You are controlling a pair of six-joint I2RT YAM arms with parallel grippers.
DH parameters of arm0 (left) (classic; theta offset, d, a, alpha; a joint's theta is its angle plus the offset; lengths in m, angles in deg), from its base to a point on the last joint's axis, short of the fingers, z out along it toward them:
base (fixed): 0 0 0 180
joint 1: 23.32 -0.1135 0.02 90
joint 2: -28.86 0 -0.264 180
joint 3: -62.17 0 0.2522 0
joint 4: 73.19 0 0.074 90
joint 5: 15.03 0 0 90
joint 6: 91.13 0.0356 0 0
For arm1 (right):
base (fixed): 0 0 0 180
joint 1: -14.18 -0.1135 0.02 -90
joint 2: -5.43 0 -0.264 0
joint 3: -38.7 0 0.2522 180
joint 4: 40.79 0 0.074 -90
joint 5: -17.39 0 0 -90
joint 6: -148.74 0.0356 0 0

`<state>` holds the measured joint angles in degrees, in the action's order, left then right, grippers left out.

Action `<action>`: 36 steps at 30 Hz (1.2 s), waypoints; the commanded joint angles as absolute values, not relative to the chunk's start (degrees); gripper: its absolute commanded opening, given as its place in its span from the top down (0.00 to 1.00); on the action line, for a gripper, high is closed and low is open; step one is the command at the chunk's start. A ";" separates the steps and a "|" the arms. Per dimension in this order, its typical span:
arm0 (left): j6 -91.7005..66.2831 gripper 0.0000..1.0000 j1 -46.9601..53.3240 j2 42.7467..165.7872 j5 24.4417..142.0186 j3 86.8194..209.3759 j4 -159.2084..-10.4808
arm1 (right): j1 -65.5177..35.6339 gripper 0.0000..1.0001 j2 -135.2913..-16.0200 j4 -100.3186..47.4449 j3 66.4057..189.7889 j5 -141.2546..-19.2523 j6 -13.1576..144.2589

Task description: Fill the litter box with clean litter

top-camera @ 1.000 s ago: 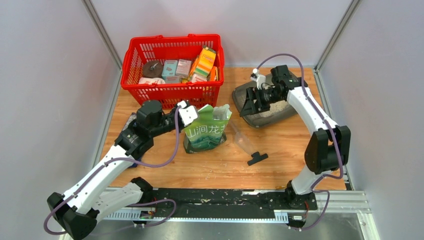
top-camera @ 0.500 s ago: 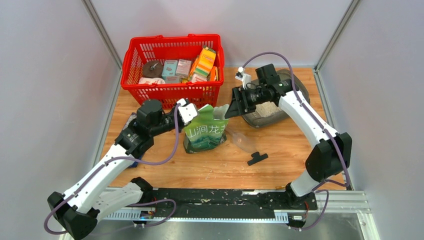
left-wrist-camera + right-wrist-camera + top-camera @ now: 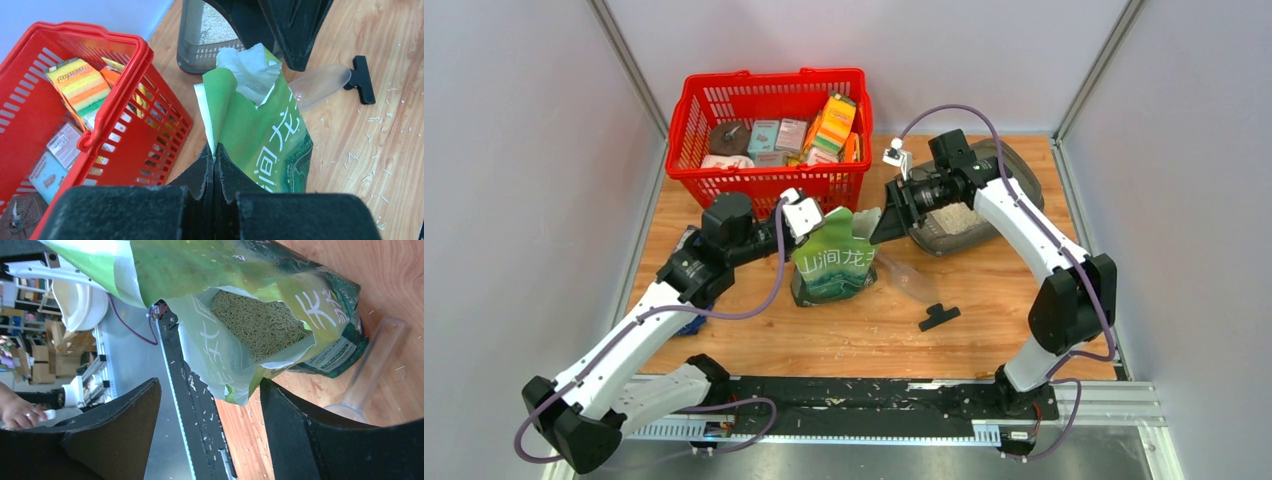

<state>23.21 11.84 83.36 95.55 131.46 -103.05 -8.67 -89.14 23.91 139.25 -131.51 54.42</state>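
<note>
Your right gripper (image 3: 886,225) leaves the litter box (image 3: 200,50) for the green pouch (image 3: 834,265), jaws spread, empty; left gripper (image 3: 214,162) pinches the pouch's edge; right arm (image 3: 1024,228) half-hides the box.

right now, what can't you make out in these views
- litter box fill level: in the top view the right arm covers much of it; in the left wrist view the frame's top edge cuts it off.
- How much is left in the green pouch: the right wrist view shows only the top layer.
- basket labels: too small.
</note>
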 commanded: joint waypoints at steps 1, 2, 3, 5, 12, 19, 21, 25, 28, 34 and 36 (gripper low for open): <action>19.18 1.00 11.75 83.53 96.15 136.92 -98.55 | -9.11 0.24 -87.58 24.57 139.67 -133.26 44.77; 18.83 1.00 11.84 83.70 96.32 136.92 -98.64 | -9.37 0.23 -86.61 22.65 138.43 -133.43 44.24; 17.95 1.00 11.84 83.62 96.33 137.01 -98.64 | -9.63 0.22 -85.64 20.62 136.85 -133.26 44.06; 16.54 1.00 11.66 83.88 95.45 137.28 -98.81 | -10.77 0.21 -82.30 13.25 132.13 -132.03 44.23; 12.06 1.00 11.66 84.23 95.10 138.77 -102.41 | -13.76 0.28 -77.02 -1.09 122.62 -128.51 45.73; 9.15 1.00 11.66 85.55 95.80 140.00 -102.24 | -16.23 0.32 -73.15 -12.51 116.02 -122.54 48.70; 9.76 0.99 11.58 85.73 96.06 140.87 -103.03 | -16.31 0.37 -73.32 -13.49 115.57 -121.66 49.15; 16.97 0.63 11.23 83.98 96.35 147.01 -113.28 | -16.31 0.52 -73.59 -15.95 115.13 -120.87 49.77; 15.57 0.56 5.88 78.98 92.29 144.68 -111.92 | -16.23 0.54 -73.15 -18.06 114.43 -119.72 50.65; 14.00 0.62 -0.63 79.56 87.80 139.13 -110.60 | -17.19 0.54 -73.15 -19.47 113.37 -118.93 50.39; 10.22 0.68 -3.09 82.72 88.06 138.77 -109.02 | -17.63 0.53 -73.06 -19.38 113.11 -117.97 49.42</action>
